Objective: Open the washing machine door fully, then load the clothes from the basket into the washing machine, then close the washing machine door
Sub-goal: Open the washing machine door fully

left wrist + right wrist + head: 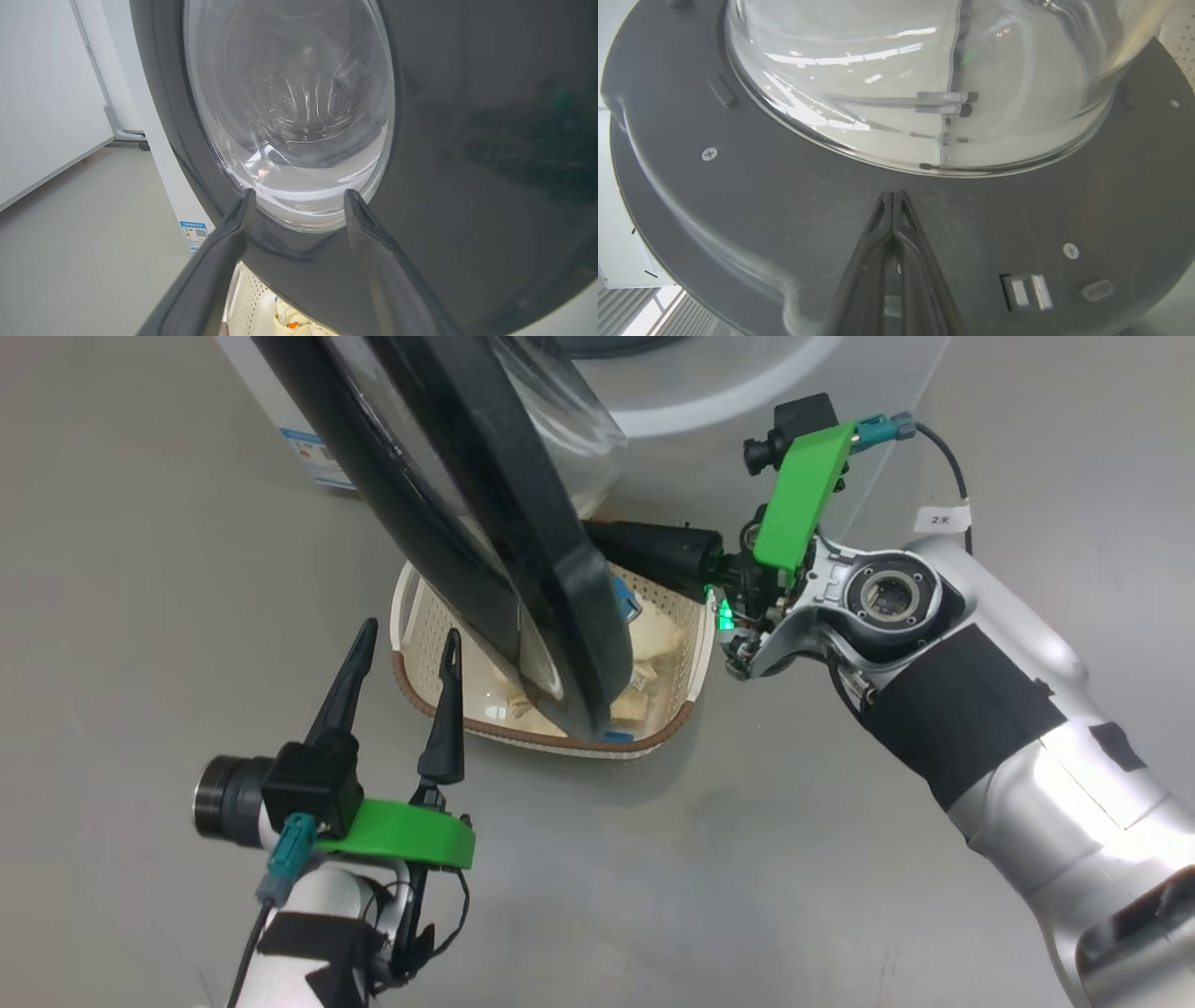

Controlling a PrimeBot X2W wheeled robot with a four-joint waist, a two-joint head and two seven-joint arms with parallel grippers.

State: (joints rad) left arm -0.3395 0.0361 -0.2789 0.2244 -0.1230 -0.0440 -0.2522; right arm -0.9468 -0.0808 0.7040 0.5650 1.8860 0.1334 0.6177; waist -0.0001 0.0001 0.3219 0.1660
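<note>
Test lab; washing machine (161,154), bare grey floor (93,266).

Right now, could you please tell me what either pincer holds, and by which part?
Nothing is held: left pincer open, right pincer shut, tips at the washing machine door.

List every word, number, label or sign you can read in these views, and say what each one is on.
"2", then a small character too blurred to make out for certain: white tag on the black cable.
Blue-topped sticker on the washing machine front: lines of print and a QR-like square, all too small to read.
Nothing else can be read.
</note>
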